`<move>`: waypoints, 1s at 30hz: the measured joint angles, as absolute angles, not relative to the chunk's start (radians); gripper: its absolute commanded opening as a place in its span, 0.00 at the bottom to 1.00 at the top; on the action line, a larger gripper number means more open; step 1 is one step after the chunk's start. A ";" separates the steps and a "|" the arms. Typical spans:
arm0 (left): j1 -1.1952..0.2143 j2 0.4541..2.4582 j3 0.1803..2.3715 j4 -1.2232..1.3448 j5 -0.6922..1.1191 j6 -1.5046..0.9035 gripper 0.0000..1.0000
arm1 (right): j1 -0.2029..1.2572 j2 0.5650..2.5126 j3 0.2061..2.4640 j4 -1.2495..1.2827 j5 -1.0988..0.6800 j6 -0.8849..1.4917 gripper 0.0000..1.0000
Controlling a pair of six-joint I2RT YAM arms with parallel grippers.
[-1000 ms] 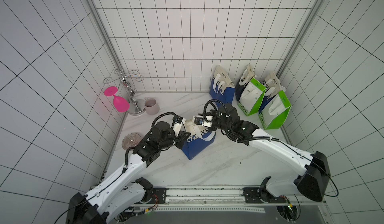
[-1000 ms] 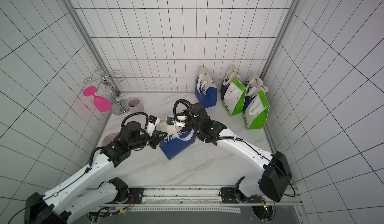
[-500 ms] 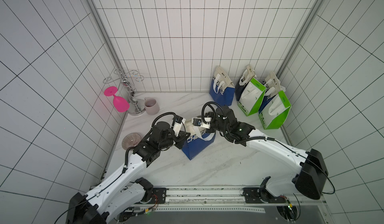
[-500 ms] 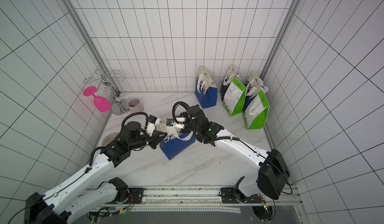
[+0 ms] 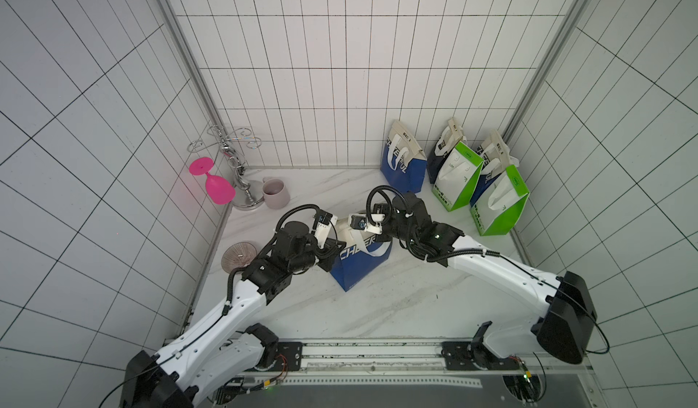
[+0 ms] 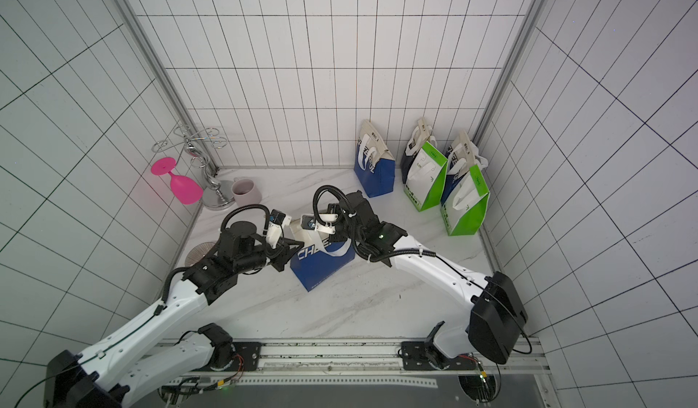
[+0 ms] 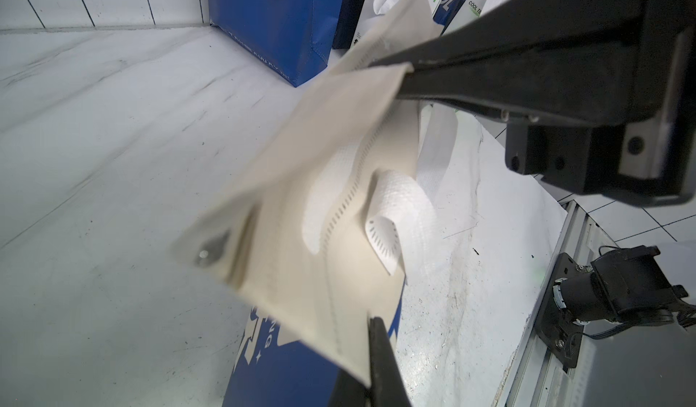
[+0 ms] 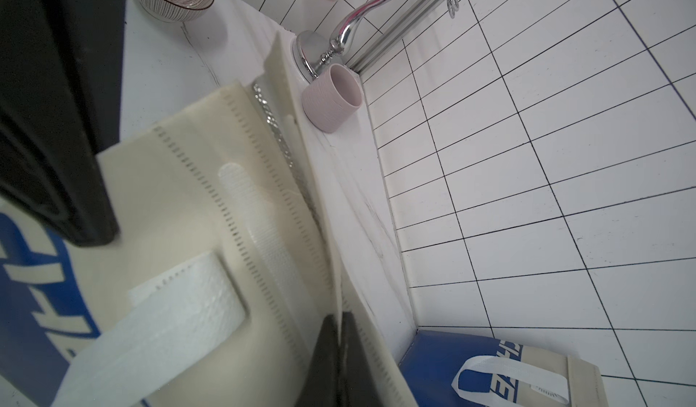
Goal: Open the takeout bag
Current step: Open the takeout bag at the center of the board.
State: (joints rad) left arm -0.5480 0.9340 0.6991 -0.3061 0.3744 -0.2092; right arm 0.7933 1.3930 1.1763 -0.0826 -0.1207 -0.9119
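**Blue takeout bag (image 5: 359,268) clamped at one end of its cream top**

Pink goblet (image 5: 216,190) leans bowl-down against a chrome rack (image 5: 241,183) in the far left corner. A pale mug (image 5: 275,193) stands just beside the rack's base, and a striped bowl (image 5: 238,257) sits nearer along the left wall.

The left gripper (image 5: 336,244) is clenched on the left end of the bag's cream flap (image 7: 320,167). The bag stands upright on the marble tabletop (image 5: 396,304), about mid-table, between the two arms. A white handle (image 8: 162,311) droops over its lettered face.

In the right wrist view a thin silvery strip shows between the two cream flaps. The right gripper (image 8: 341,320) is still closing on the flap's other end.

Against the back wall at the right stand a second blue bag (image 5: 402,168) and two green bags (image 5: 459,181).
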 measured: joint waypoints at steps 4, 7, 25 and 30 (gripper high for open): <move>-0.548 0.934 0.699 -0.309 0.374 -0.209 0.00 | 0.796 1.393 1.152 -0.063 -0.118 -0.903 0.24; -0.548 0.934 0.699 -0.311 0.374 -0.209 0.00 | 0.799 1.398 1.139 -0.062 -0.113 -0.898 0.24; -0.548 0.934 0.699 -0.313 0.369 -0.210 0.00 | 0.801 1.410 1.134 -0.049 -0.086 -0.902 0.00; -0.548 0.934 0.699 -0.310 0.370 -0.210 0.00 | 0.801 1.406 1.137 -0.067 -0.072 -0.932 0.00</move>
State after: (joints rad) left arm -0.5480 0.9340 0.6991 -0.3103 0.3698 -0.2096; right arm 0.8009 1.4059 1.1374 -0.0666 -0.0719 -0.9321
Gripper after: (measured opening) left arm 0.051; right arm 0.047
